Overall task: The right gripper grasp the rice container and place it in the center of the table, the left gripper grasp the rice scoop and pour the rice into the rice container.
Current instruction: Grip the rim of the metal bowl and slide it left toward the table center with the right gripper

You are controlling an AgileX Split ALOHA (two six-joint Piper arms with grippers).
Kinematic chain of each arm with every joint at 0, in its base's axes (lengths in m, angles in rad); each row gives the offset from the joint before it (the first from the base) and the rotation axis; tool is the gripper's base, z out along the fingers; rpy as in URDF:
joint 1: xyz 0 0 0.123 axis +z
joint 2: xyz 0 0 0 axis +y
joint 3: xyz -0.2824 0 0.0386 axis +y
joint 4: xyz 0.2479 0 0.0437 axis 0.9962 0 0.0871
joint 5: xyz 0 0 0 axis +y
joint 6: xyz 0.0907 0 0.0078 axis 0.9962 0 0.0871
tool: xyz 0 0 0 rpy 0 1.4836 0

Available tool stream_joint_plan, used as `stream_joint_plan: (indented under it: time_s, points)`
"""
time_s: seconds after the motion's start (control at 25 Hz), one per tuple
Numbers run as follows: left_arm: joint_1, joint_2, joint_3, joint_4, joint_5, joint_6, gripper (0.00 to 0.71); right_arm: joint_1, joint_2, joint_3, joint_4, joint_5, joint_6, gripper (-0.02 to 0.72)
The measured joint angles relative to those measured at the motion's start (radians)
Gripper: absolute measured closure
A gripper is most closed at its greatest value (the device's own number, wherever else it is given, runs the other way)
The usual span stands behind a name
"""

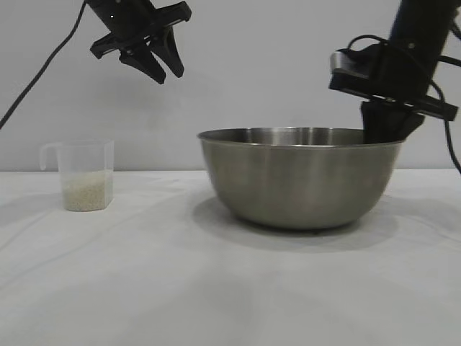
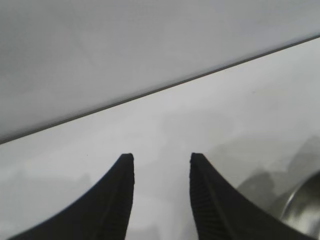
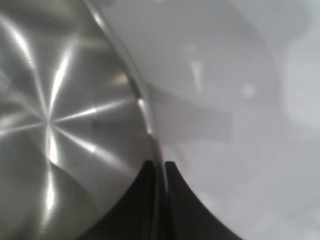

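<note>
White, smooth tabletop is seen across the lower half of the exterior view; the table (image 1: 230, 303) carries everything. Largest item on it: the rice container (image 1: 299, 176), a wide stainless-steel bowl, placed right of centre in the frame, upright, rim level. Its far right rim is met by the right gripper (image 1: 385, 130), which is pointed steeply down at the upper right of the frame. In the right wrist view the rolled rim (image 3: 147, 120) is seen running straight into the narrow slot between the two dark fingers (image 3: 177, 200), one finger inside the bowl, one outside over the table. The right gripper (image 3: 159, 167) is closed tight on that rim, so the rice container is pinched at its edge. The brushed inside of the bowl is seen with nothing in it.

At the upper left of the exterior view the left gripper (image 1: 166, 68) is held high in the air, angled down toward the right, parted a modest way and gripping nothing. In its wrist view the left gripper (image 2: 161, 159) is shown with bare table between the tips, and a sliver of the bowl is caught at the lower right corner.

Well below it and further left, the rice scoop (image 1: 85, 174), a small clear plastic cup with a side handle, stands upright on the table, apart from both grippers and from the bowl. The rice (image 1: 86, 193) is seen as a pale layer in its bottom.
</note>
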Motion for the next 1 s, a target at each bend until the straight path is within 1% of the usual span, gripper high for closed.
stream_joint_plan:
  time_s: [0.2,0.4,0.6,0.64,0.68,0.76,0.84,0.88,0.92,1.0]
  points:
    - [0.000,0.000,0.000,0.002,0.000,0.000,0.499,0.061,0.000,0.000,-0.002,0.032,0.000,0.703]
    - [0.000,0.000,0.000,0.002,0.000,0.000,0.499,0.077,0.000,0.000,-0.006,0.041,0.000,0.703]
    - [0.000,0.000,0.000,0.002,0.000,0.000,0.499,0.077,-0.045,0.000,-0.012,0.029,0.000,0.426]
    - [0.000,0.000,0.000,0.002,0.000,0.000,0.499,0.077,-0.065,0.000,-0.017,0.029,0.000,0.381]
    - [0.000,0.000,0.000,0.002,0.000,0.000,0.499,0.077,-0.088,0.000,-0.025,0.021,0.000,0.360]
    - [0.000,0.000,0.000,0.002,0.000,0.000,0.499,0.077,-0.132,0.007,-0.039,-0.023,0.000,0.367]
    - [0.000,0.000,0.000,0.002,0.000,0.000,0.499,0.077,-0.189,0.040,-0.045,-0.113,-0.002,0.367]
    - [0.000,0.000,0.000,0.002,0.000,0.000,0.499,0.077,-0.221,0.070,-0.045,-0.154,-0.002,0.325]
    - [0.000,0.000,0.000,0.004,0.000,0.000,0.499,0.077,-0.249,0.103,-0.045,-0.203,-0.002,0.341]
    - [0.000,0.000,0.000,0.004,0.000,0.000,0.499,0.077,-0.324,0.211,-0.063,-0.298,-0.002,0.341]
